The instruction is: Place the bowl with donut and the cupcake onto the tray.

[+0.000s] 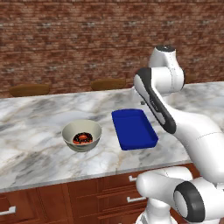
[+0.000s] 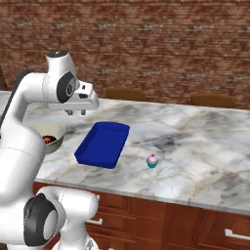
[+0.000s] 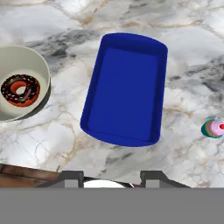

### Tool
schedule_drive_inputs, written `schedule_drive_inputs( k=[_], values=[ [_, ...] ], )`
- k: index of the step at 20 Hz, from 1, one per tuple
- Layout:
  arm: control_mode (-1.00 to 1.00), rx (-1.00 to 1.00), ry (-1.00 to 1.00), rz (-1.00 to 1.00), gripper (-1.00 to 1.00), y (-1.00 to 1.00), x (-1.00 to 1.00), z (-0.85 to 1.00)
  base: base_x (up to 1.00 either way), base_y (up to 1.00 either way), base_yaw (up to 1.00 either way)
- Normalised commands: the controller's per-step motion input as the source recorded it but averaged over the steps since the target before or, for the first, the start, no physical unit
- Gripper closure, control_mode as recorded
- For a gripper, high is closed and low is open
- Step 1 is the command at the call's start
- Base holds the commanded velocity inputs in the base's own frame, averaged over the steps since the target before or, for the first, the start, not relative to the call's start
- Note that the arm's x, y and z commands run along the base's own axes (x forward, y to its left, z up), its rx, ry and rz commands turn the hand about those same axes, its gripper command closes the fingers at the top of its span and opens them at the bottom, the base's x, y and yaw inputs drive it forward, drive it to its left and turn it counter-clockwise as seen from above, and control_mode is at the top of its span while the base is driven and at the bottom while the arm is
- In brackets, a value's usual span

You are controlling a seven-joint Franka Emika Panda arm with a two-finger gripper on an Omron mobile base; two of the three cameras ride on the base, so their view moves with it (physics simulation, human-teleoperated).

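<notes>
bowl: cut off by the hand view's left edge; in the right base view the arm hides its left part.
cupcake: its far side clipped at the hand view's right edge, well off to one side of the fingers; too small for detail.
fingers: only the tips show, with a wide gap between them.
counter: runs past every picture's edge.

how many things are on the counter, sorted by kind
bowl: 1
donut in the bowl: 1
cupcake: 1
tray: 1
total: 4
</notes>
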Motion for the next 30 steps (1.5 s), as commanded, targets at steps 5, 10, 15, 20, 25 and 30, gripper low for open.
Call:
schedule_drive_inputs(
  k=[5, 10, 15, 20, 25, 30],
  values=[
    [-1.00, 0.00, 0.00, -0.09, -1.00, 0.57, 0.41, -0.22, 0.00, 0.00, 0.00],
    [-1.00, 0.01, 0.01, -0.04, -1.00, 0.89, 0.56, -0.44, 0.00, 0.00, 0.00],
    [-1.00, 0.05, 0.00, -0.01, -1.00, 0.80, 0.44, -0.44, 0.00, 0.00, 0.00],
    [-1.00, 0.03, 0.01, -0.04, -1.00, 0.86, 0.48, -0.52, 0.00, 0.00, 0.00],
    [-1.00, -0.02, -0.03, -0.09, -1.00, 0.15, 0.30, -0.47, 0.00, 0.00, 0.00],
    [-1.00, 0.00, 0.04, -0.11, -1.00, -0.13, 0.14, -0.63, 0.00, 0.00, 0.00]
  ],
)
